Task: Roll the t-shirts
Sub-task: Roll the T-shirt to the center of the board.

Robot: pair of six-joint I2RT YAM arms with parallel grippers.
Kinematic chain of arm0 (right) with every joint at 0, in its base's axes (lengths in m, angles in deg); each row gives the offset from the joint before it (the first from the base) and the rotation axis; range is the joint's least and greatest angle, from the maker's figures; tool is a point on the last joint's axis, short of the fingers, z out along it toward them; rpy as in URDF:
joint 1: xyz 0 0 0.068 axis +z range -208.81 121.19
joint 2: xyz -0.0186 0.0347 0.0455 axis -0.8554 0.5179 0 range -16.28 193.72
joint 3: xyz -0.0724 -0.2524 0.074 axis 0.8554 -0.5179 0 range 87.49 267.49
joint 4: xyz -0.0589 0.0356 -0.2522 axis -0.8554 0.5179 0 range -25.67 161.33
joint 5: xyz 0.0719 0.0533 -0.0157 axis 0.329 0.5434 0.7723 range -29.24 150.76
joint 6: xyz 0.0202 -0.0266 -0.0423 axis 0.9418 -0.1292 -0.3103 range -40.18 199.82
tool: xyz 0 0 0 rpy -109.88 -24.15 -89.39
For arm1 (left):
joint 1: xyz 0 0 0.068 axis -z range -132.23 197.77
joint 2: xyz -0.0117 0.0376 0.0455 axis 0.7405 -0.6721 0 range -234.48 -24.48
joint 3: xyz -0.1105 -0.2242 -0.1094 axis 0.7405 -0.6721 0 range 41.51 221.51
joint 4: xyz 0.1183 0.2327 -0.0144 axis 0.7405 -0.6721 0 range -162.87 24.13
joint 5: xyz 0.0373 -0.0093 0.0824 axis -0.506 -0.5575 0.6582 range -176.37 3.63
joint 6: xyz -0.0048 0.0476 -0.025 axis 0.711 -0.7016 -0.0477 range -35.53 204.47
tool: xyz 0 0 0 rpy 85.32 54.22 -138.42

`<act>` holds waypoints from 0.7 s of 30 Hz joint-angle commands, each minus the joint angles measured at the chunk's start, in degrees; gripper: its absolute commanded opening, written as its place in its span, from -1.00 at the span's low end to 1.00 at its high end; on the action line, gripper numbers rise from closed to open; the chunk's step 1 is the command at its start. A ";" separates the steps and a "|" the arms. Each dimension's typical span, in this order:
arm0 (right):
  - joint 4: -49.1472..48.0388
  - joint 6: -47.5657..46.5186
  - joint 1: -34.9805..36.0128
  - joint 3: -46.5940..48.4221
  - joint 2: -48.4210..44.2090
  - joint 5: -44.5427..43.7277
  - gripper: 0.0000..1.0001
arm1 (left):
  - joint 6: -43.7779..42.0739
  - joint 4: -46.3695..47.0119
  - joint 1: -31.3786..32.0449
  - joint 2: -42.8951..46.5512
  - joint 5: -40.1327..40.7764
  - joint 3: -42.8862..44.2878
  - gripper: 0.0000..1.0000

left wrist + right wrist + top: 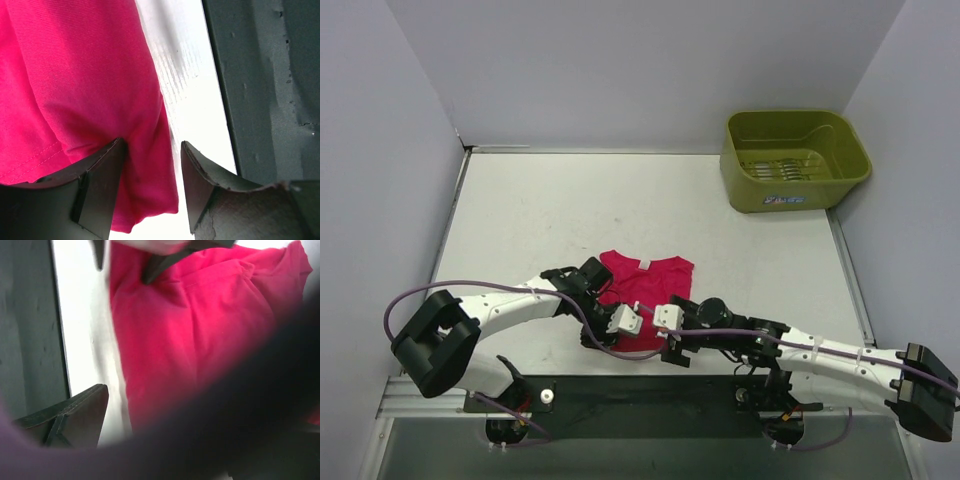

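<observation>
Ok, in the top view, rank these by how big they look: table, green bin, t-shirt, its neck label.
1. table
2. green bin
3. t-shirt, close to the bin in size and partly covered, so that pair is unsure
4. neck label

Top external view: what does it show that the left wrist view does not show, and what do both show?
Only top external: the olive-green bin at the far right, and the whole t-shirt with its white neck label. Only left wrist: the left hand open, with a corner of the shirt between its fingers. Both: the magenta fabric lying on the white table.
</observation>
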 commanded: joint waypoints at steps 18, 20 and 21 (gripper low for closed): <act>-7.20 30.51 -19.17 4.26 21.18 24.33 0.12 | 2.44 1.94 -2.27 4.04 -3.39 3.06 0.20; -8.70 35.06 -23.29 4.09 22.95 26.26 -0.09 | 3.14 1.68 -2.53 4.83 -3.39 3.15 0.21; -9.75 35.79 -24.45 4.17 24.61 26.97 -0.12 | 3.40 1.68 -2.62 5.10 -3.22 3.07 0.21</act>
